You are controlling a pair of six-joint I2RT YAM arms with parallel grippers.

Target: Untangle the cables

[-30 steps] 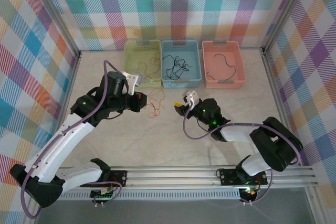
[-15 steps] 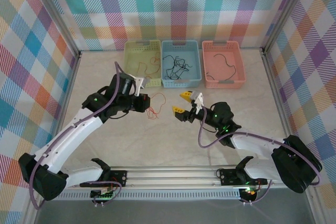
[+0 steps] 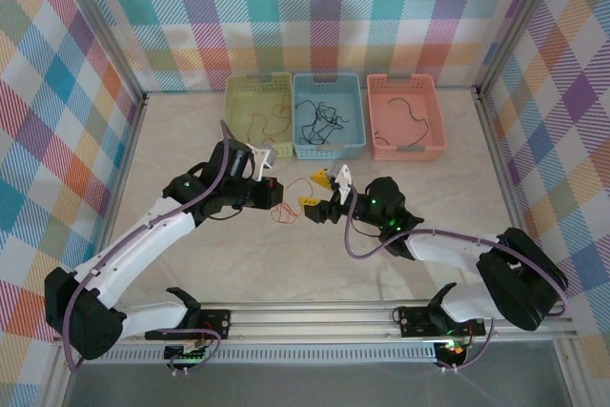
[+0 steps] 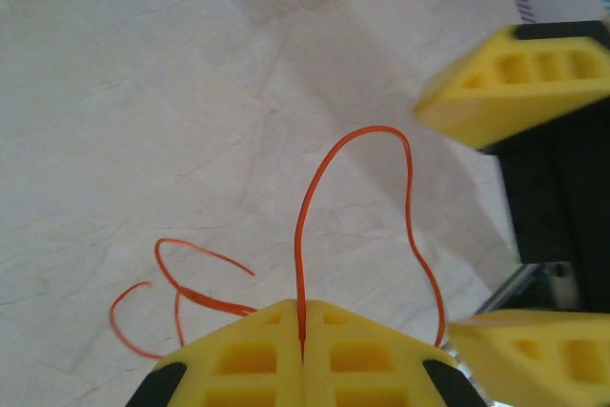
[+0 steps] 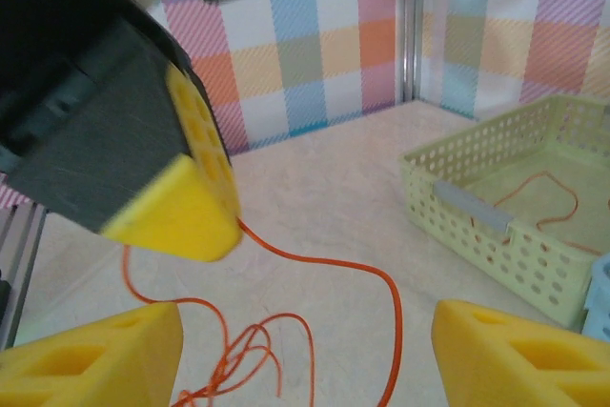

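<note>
The left end effector (image 4: pixel 302 319) is pinching a thin red wire (image 4: pixel 329 154) between its closed yellow fingers, near the middle of the tabletop (image 3: pixel 191 121). From that grip the wire is arching up in a narrow loop and curling back down, while the rest of it is lying in small curls on the tabletop just beside the fingers. The right end effector (image 3: pixel 313 190) is facing the left one from close by, its two yellow fingers spread wide and gripping nothing, with the loop hanging just in front of them. Along the far edge of the tabletop three baskets are sitting side by side: a green basket (image 3: pixel 238 92) holding red wires (image 3: pixel 270 119), a blue basket (image 3: pixel 329 152) holding black wires (image 3: pixel 319 119), and a pink basket (image 3: pixel 431 131) holding one black wire (image 3: pixel 410 116).
</note>
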